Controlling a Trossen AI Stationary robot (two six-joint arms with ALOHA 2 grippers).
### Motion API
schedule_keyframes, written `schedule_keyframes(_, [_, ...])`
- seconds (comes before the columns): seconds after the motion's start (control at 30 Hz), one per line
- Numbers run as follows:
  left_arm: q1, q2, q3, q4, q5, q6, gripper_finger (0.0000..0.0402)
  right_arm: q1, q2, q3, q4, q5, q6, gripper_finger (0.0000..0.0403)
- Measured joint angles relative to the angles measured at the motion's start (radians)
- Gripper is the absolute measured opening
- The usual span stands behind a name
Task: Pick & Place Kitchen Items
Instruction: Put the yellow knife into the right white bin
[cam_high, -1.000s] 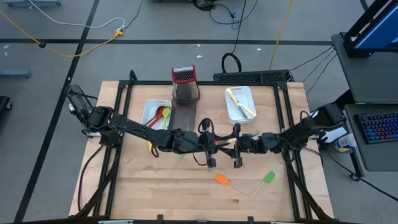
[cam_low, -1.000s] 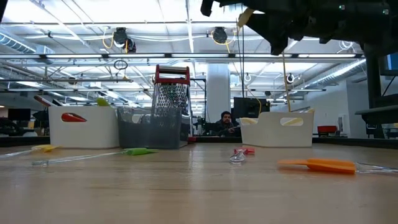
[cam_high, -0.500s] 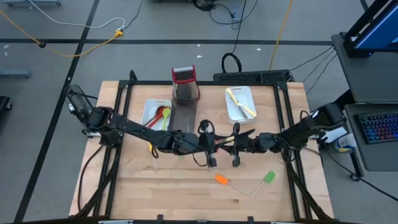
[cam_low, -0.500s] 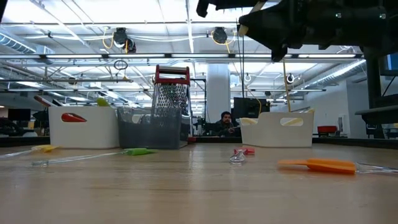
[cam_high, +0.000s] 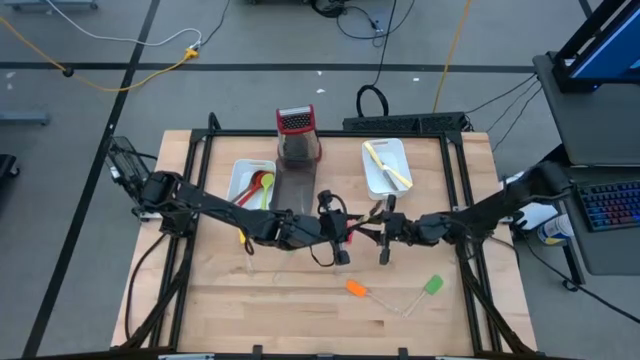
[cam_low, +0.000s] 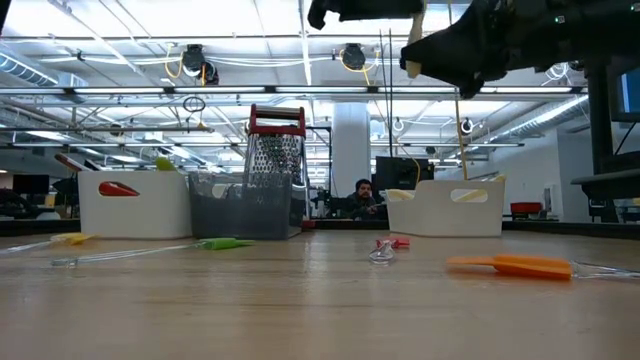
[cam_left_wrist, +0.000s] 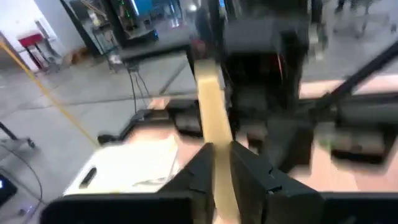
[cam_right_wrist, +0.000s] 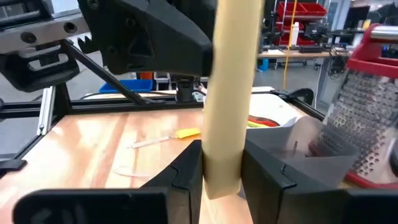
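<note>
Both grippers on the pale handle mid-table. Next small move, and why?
Probably open the right gripper and let go. Both wrist views show the same pale-handled utensil between each arm's fingers, held above the table, and the left gripper looks clamped on it. Once the left alone holds it, it can carry it toward the white tray on its side.

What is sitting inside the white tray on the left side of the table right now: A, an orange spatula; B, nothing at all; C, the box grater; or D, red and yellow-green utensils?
D: the high view shows red and yellow-green utensils lying in the left white tray, while the box grater stands behind the grey tray and the orange spatula lies on the table.
</note>
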Motion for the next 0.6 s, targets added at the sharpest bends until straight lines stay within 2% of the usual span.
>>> schedule_keyframes(0.13, [0.007,0.005,-0.006,-0.046,-0.021,-0.007,0.0044,0.004,-0.050,0.001,-0.045,-0.008,-0.003,0.0080])
schedule_keyframes(0.3, [0.009,0.002,-0.003,-0.120,-0.112,-0.042,0.0045,0.008,-0.111,0.003,-0.112,-0.007,0.015,0.0079])
schedule_keyframes(0.43, [0.009,0.002,-0.004,-0.180,-0.115,-0.069,0.0045,-0.001,-0.190,0.003,-0.309,0.078,0.099,0.0079])
schedule_keyframes(0.6, [0.006,0.002,-0.004,-0.231,-0.116,-0.060,0.0046,-0.025,-0.326,0.002,-0.652,0.153,0.287,0.0079])
